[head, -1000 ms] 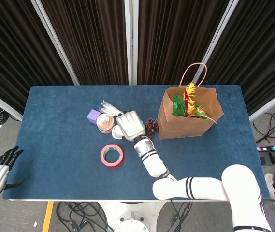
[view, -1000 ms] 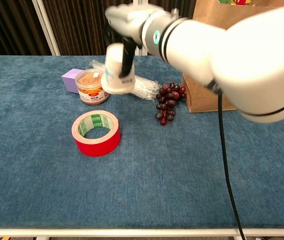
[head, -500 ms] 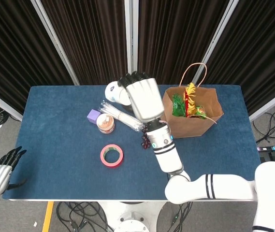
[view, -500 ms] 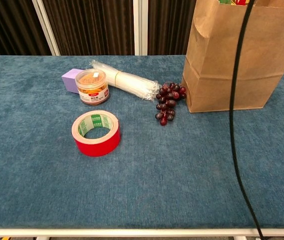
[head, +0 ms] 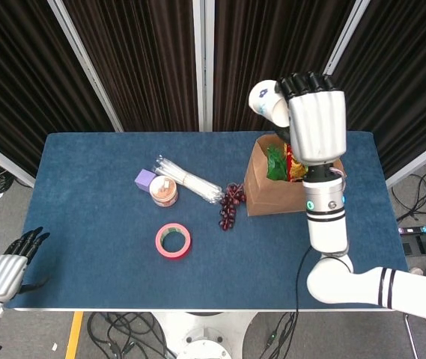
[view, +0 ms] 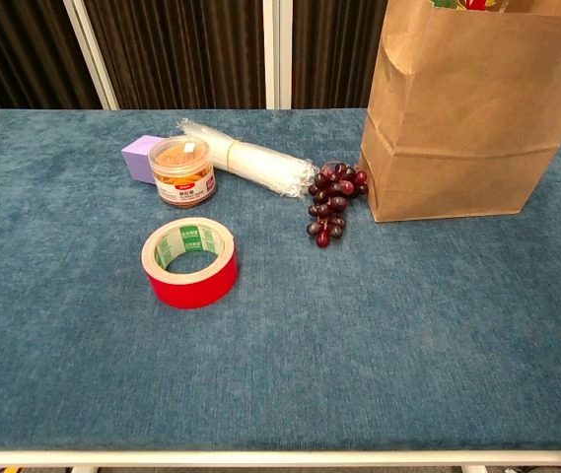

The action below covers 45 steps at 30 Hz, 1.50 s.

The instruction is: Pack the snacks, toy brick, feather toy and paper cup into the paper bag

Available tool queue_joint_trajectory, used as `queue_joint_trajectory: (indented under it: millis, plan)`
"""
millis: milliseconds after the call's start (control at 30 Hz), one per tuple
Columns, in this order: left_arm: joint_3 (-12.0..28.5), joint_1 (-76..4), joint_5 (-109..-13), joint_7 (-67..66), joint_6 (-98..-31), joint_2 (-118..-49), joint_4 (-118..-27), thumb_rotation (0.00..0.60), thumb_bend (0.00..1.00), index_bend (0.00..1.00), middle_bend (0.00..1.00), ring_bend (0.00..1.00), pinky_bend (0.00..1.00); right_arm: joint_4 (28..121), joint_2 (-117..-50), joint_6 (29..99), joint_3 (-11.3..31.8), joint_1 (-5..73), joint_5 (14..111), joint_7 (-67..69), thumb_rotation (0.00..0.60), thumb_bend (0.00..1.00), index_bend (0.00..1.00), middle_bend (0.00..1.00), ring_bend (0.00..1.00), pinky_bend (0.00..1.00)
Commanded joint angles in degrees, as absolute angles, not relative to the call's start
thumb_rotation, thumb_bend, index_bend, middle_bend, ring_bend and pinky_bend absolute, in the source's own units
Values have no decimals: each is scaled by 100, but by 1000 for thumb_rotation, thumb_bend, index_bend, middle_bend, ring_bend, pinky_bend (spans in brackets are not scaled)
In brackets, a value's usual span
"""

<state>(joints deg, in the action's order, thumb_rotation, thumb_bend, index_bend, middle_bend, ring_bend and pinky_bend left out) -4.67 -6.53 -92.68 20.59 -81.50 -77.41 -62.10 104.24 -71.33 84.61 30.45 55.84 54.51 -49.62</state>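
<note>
Right hand (head: 317, 123) carried paper cup (head: 268, 100) over paper bag (head: 272, 193)

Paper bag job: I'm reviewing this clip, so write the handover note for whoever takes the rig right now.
Right hand holds the paper cup in the air above the paper bag.
Left hand idle off the table's near left corner, holding nothing.
Done: feather toy and green snack already in the bag.
Left: drop the cup in, then pack the snack jar and purple brick beside it.
</note>
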Motion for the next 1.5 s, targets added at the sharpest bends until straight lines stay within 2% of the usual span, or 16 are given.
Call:
queue_joint_trajectory:
  millis: [33, 367, 667, 733, 900, 1033, 1100, 1300, 1500]
  plan:
    - [-469, -662, -9274, 2027, -8149, -7743, -6243, 600, 265, 137, 88, 24, 167, 10647, -6830, 8384, 2869, 5319, 5166, -5153, 600, 86, 534, 506, 411, 474]
    - [-505, -676, -9303, 1887, -8134, -7752, -6351, 600, 265, 137, 88, 24, 167, 11119, -6519, 7962, 2738, 4996, 3777, -5058, 600, 70, 535, 506, 411, 472]
    - [-507, -676, -9273, 1880, -8113, -7744, -6350, 600, 265, 137, 88, 24, 167, 11062, -6626, 8103, 2631, 5222, 2720, -5604, 600, 68, 526, 505, 404, 451]
    - [-507, -681, -9276, 1880, -8111, -7748, -6350, 600, 264, 137, 88, 24, 167, 11098, -6594, 8082, 2614, 5308, 2445, -5809, 600, 32, 467, 484, 353, 414]
    - [-514, -671, -9274, 1871, -8125, -7759, -6343, 600, 264, 137, 88, 24, 167, 11213, -6435, 7924, 2580, 5465, 1947, -6084, 600, 0, 257, 316, 136, 212]
    - [-513, -667, -9269, 1879, -8134, -7753, -6335, 600, 265, 137, 88, 24, 167, 11207, -6399, 7884, 2570, 5496, 1979, -5937, 600, 0, 151, 184, 28, 146]
    - [-509, -668, -9265, 1891, -8137, -7747, -6334, 600, 265, 137, 88, 24, 167, 11195, -6402, 7879, 2581, 5482, 2060, -5765, 600, 0, 125, 157, 7, 138]
    - [-512, -677, -9274, 1889, -8136, -7749, -6346, 600, 265, 137, 88, 24, 167, 11256, -6344, 7835, 2634, 5417, 2446, -5243, 600, 0, 119, 160, 6, 137]
    - [-503, -680, -9269, 1878, -8146, -7741, -6363, 600, 265, 137, 88, 24, 167, 10908, -6621, 8095, 2778, 5119, 4152, -3600, 600, 0, 119, 199, 32, 137]
